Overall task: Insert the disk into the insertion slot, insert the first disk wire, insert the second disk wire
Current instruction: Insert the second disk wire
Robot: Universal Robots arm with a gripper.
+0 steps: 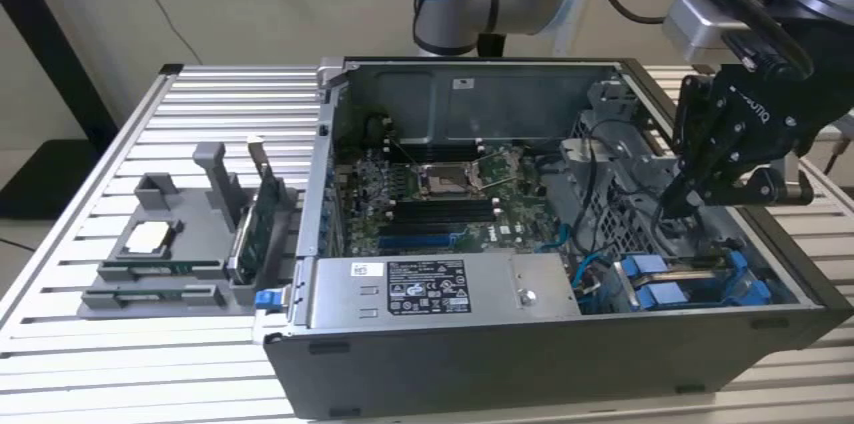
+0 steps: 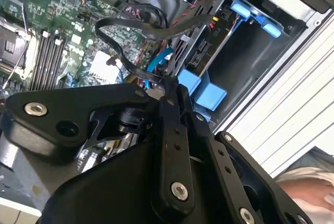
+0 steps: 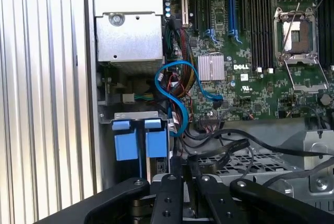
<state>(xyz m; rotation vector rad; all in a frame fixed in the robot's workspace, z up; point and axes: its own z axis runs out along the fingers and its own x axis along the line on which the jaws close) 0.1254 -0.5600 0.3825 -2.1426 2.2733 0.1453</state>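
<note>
My gripper (image 1: pixel 674 206) hangs over the end of the open computer case at the exterior view's right, just above the drive bays. In both wrist views its fingertips (image 2: pixel 169 84) (image 3: pixel 183 162) are pressed together on the end of a flat black wire (image 2: pixel 107 28) (image 3: pixel 224 148) that loops back toward the motherboard. The disk (image 2: pixel 206 49), silver-grey with a blue carrier, sits inside the insertion slot (image 1: pixel 694 279) (image 2: pixel 250 51), its connector end facing my fingertips. A blue wire (image 3: pixel 167 91) (image 2: pixel 156 59) curls beside the bay.
The grey power supply box (image 1: pixel 427 289) with a white sticker lies along the case's near wall. The motherboard (image 1: pixel 441 194) fills the case floor. A grey parts holder (image 1: pixel 174 244) stands on the slatted table (image 1: pixel 80 344) at the exterior view's left.
</note>
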